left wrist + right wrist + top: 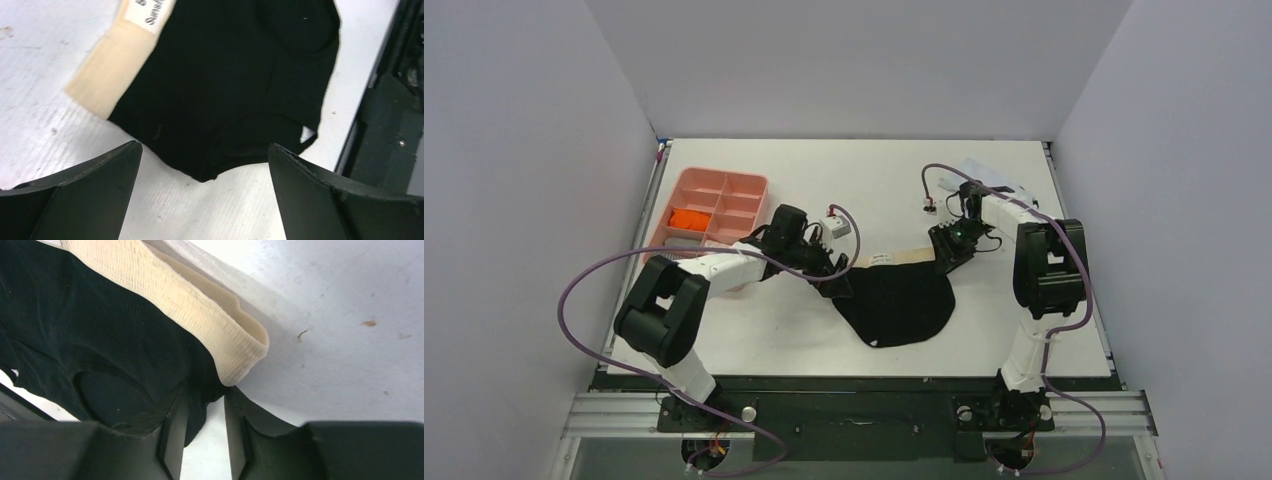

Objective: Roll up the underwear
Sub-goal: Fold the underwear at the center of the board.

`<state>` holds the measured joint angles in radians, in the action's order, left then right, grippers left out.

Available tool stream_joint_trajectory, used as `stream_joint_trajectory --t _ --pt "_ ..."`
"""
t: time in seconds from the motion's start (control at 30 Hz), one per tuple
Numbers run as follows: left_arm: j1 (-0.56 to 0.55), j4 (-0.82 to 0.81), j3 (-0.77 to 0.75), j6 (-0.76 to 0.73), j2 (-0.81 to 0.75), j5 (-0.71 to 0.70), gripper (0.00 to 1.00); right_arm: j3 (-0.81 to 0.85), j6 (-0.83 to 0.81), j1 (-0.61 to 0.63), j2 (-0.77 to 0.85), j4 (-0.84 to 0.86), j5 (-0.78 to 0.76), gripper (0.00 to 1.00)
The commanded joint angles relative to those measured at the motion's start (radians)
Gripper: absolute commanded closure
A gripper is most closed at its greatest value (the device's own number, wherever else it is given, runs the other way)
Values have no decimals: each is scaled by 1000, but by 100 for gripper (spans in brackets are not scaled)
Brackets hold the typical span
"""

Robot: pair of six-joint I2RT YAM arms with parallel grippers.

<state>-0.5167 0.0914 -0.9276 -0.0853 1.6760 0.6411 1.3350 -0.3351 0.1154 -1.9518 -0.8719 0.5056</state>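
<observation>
The black underwear (899,305) lies flat mid-table, its beige waistband (894,259) along the far edge. The orange underwear (689,217) sits rolled in a compartment of the pink tray (724,185). My left gripper (836,278) hovers at the garment's left edge. In the left wrist view it (205,150) stands wide open with the black cloth's corner between its fingers. My right gripper (946,252) is at the waistband's right end. Its jaws (206,392) are narrowed around the cloth corner (202,410), with a gap still showing beside it.
A small white box (836,226) is mounted on the left gripper. A pale flat item (989,175) rests at the back right behind the right arm. The table's dark front rail (385,130) runs close to the garment's near side.
</observation>
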Motion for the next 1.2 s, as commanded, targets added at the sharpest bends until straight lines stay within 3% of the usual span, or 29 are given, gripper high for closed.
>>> stream_joint_trajectory --t 0.0,0.13,0.2,0.6,0.8,1.0,1.17 --pt "-22 -105 3 21 -3 145 3 -27 4 14 -13 27 7 78" --pt "-40 -119 -7 25 51 119 3 -28 0 6 -14 21 0 96" --pt "-50 -114 -12 29 78 109 3 -14 -6 -6 -9 10 -16 100" --pt "-136 -108 -40 36 165 60 0 178 -120 -54 -35 -174 -142 100" --pt "-148 -135 -66 69 164 64 3 243 -144 -52 -56 -220 -180 100" --pt "-137 -165 -85 79 109 71 3 268 -97 -16 -16 -223 -205 100" --pt "-88 -168 -82 79 31 115 3 254 1 67 44 -187 -316 100"
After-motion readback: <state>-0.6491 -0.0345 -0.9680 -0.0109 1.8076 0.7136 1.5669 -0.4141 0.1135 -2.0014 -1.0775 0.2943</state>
